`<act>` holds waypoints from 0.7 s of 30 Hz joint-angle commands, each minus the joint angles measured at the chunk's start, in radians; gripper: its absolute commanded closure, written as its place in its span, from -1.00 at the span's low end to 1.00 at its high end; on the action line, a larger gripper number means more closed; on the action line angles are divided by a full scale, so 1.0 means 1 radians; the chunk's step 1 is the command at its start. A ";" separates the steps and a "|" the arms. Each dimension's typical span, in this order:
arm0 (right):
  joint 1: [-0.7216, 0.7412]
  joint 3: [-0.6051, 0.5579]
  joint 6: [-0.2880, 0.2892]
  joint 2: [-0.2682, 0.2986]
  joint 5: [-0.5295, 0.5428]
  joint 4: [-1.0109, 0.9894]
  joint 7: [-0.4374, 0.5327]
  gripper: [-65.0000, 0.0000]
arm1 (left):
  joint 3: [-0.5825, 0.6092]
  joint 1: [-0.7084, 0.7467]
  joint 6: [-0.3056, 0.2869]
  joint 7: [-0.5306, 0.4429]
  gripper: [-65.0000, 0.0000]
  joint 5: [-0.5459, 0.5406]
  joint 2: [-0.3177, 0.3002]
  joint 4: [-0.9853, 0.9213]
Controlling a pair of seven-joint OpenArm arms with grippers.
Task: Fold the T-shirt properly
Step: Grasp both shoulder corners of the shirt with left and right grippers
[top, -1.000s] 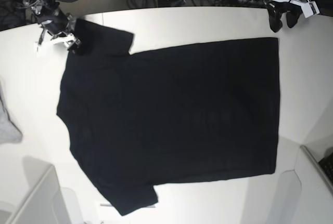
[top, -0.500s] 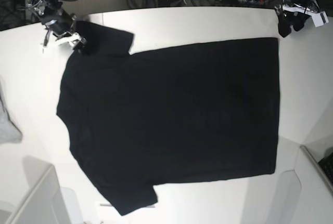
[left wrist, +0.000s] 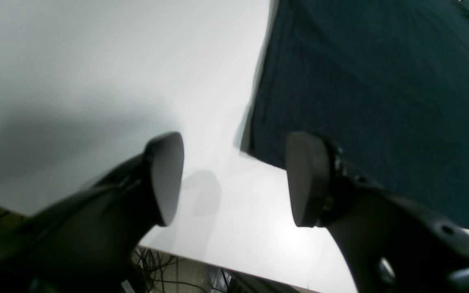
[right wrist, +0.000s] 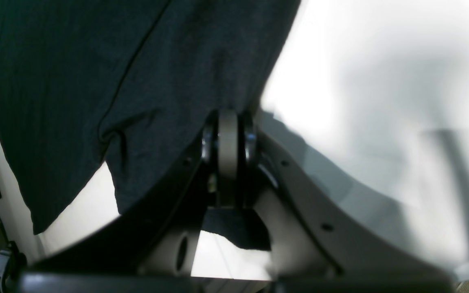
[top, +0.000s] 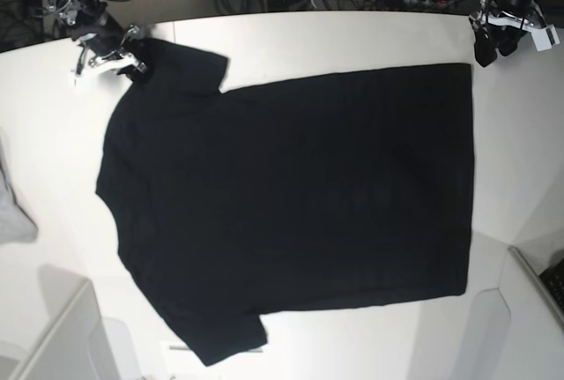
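Pinching T-shirt (right wrist: 145,73) sleeve, right hand (right wrist: 228,134)

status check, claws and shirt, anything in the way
Right claw shut on T-shirt sleeve edge. Left claw open, hovering off the hem corner. Shirt flat, plain side up. Nothing blocking.

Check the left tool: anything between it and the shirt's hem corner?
Nothing visible. The left tool hangs open over bare table, with the T-shirt hem corner just ahead of its fingers. The right tool is shut on the sleeve.
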 commanded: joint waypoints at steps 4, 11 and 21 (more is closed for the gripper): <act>-0.013 0.002 -0.028 0.002 -0.040 -0.004 -0.045 1.00 | -0.006 -0.017 -0.010 -0.016 -0.14 -0.010 -0.013 -0.009; -0.013 0.002 -0.028 0.004 -0.040 -0.004 -0.047 1.00 | 0.054 -0.075 -0.010 -0.016 -0.18 -0.012 -0.016 -0.122; -0.014 0.002 -0.028 0.005 -0.040 -0.004 -0.049 1.00 | 0.145 -0.134 -0.009 -0.013 -0.15 -0.021 -0.010 -0.170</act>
